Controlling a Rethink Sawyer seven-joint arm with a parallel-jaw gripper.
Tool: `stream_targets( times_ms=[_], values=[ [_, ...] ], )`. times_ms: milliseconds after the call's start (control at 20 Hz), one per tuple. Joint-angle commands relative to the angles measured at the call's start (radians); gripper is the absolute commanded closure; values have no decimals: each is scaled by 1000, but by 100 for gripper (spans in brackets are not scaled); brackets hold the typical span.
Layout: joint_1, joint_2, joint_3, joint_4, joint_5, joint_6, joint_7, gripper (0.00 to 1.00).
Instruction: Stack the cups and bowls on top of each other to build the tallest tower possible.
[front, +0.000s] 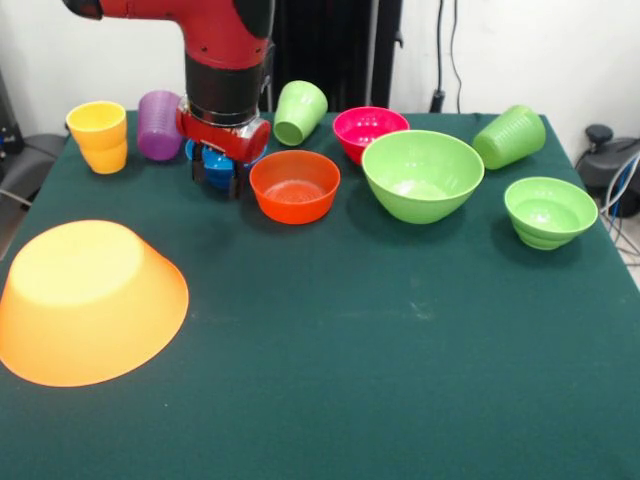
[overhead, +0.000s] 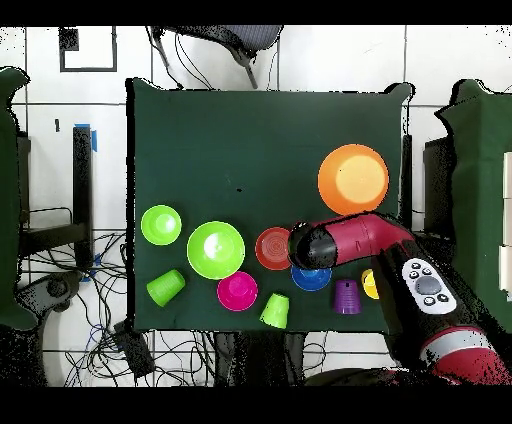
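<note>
My gripper (front: 218, 178) is down low over the blue bowl (front: 190, 150), which the arm mostly hides; the bowl's rim shows in the overhead view (overhead: 311, 279). The red-orange bowl (front: 294, 185) stands just beside it. The huge orange bowl (front: 90, 300) lies upside down, apart from the others. The pink bowl (front: 369, 128), large light green bowl (front: 422, 175) and small green bowl (front: 549, 210) stand upright. The yellow cup (front: 99, 136) stands and the purple cup (front: 158, 125) lies on its side, both left of my gripper in the front view. One green cup (front: 299, 112) is tilted and another (front: 510, 135) lies on its side. Nothing is stacked.
The dark green tablecloth (front: 400, 380) covers the table. Cables (overhead: 100, 330) lie on the floor around the table. My arm (overhead: 350, 240) reaches in over the purple and yellow cups.
</note>
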Motion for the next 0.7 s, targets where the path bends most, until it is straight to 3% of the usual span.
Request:
stream_targets(
  times_ms=[50,700],
  values=[
    [75,21,-22,-74,-34,300,-315,0],
    [48,20,6,-52,-59,275,-297,0]
  ],
)
